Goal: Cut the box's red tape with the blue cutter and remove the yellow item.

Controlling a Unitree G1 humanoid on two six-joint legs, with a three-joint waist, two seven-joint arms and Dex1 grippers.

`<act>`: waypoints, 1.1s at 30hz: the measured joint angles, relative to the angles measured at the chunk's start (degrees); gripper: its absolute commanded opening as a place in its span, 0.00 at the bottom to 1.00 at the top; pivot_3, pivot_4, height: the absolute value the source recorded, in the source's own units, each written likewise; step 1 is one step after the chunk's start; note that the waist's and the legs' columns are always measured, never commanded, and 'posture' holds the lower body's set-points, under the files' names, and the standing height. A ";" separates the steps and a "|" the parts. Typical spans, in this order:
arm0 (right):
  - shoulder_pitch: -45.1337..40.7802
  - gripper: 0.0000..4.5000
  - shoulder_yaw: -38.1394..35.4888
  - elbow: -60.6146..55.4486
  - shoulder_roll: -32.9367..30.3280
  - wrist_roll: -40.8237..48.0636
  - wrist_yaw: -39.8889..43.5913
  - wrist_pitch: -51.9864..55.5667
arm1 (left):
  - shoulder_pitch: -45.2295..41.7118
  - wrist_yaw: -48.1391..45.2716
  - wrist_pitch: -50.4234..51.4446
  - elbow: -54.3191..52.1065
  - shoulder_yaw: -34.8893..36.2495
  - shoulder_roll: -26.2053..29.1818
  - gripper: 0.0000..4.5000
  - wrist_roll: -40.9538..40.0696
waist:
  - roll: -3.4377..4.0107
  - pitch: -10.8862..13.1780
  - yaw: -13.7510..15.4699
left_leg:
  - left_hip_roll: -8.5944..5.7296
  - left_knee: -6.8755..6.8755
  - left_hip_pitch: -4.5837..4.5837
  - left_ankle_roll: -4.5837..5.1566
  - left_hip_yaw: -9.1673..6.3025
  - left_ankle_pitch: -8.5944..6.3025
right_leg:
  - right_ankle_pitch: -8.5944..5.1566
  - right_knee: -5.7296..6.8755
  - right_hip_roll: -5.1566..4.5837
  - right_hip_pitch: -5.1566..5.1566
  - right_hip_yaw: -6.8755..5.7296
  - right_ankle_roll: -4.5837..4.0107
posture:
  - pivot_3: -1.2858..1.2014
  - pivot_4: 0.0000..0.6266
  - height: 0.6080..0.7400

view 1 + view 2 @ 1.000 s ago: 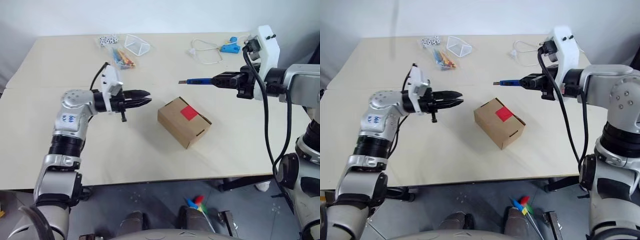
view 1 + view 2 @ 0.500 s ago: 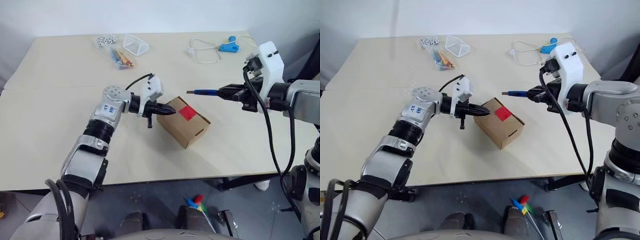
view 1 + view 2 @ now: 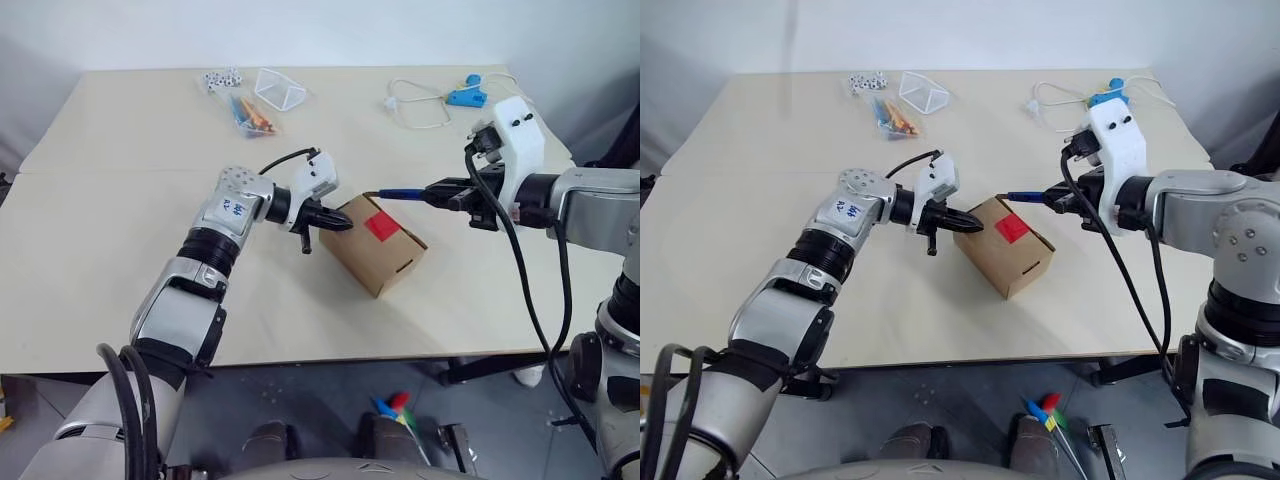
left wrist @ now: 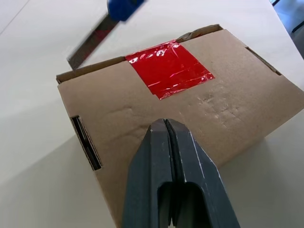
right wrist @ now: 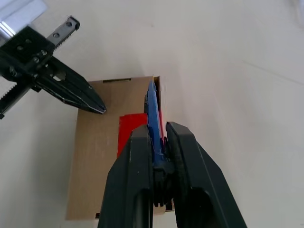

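The box (image 3: pixel 375 250) lies on the table a little right of centre, with the red tape (image 3: pixel 380 226) on its top face. My left gripper (image 3: pixel 338 224) is shut and empty. Its tip rests on or just over the box's top by the left edge, short of the red tape (image 4: pixel 168 69). To the right of the box my right gripper (image 3: pixel 440 190) is shut on the blue cutter (image 3: pixel 402 192). The cutter points left, its dark tip hanging over the box's far edge, close to the tape. The yellow item is hidden.
At the back of the table lie a bag of coloured pencils (image 3: pixel 250 112), a clear triangular piece (image 3: pixel 278 90), small dice (image 3: pixel 218 80) and a light-blue gadget with a white cord (image 3: pixel 463 97). Bare tabletop (image 3: pixel 120 250) spreads left of the box.
My left gripper swung right from open table to the box's left top edge and closed fully. The right gripper sank a little, bringing the cutter's tip closer to the box.
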 measured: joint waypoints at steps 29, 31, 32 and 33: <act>-1.39 0.03 2.12 1.56 -1.67 -4.13 3.81 0.01 | -2.73 -0.73 2.63 -1.34 -3.21 -0.34 0.00 4.66 | 0.00 0.00 0.17 | 0.00 0.05 0.02 0.00 -0.01 0.00 | 0.00 0.04 -0.01 0.04 0.01 0.00 | 0.52 0.24 1.00; -0.91 0.03 2.10 1.24 -1.77 -4.07 3.82 0.01 | -2.82 -0.65 2.65 -1.29 -3.21 -0.43 0.00 4.88 | 0.00 0.00 0.19 | 0.00 0.06 0.02 0.00 -0.01 0.00 | 0.00 0.04 -0.01 0.04 0.01 0.00 | 0.52 0.24 1.00; -0.77 0.03 2.10 1.12 -1.87 -4.01 3.85 0.01 | -2.90 -0.60 2.67 -1.23 -3.21 -0.51 0.00 4.97 | 0.00 0.00 0.21 | 0.00 0.06 0.02 0.00 -0.01 0.00 | 0.00 0.04 -0.01 0.04 0.01 0.00 | 0.52 0.24 1.00; -0.53 0.03 2.10 0.89 -2.20 -3.91 3.99 0.01 | -3.00 -0.54 2.78 -1.19 -3.21 -0.62 0.00 5.13 | 0.00 0.00 0.27 | 0.00 0.07 0.02 0.01 -0.02 0.00 | 0.00 0.04 -0.01 0.05 0.00 0.00 | 0.52 0.24 1.00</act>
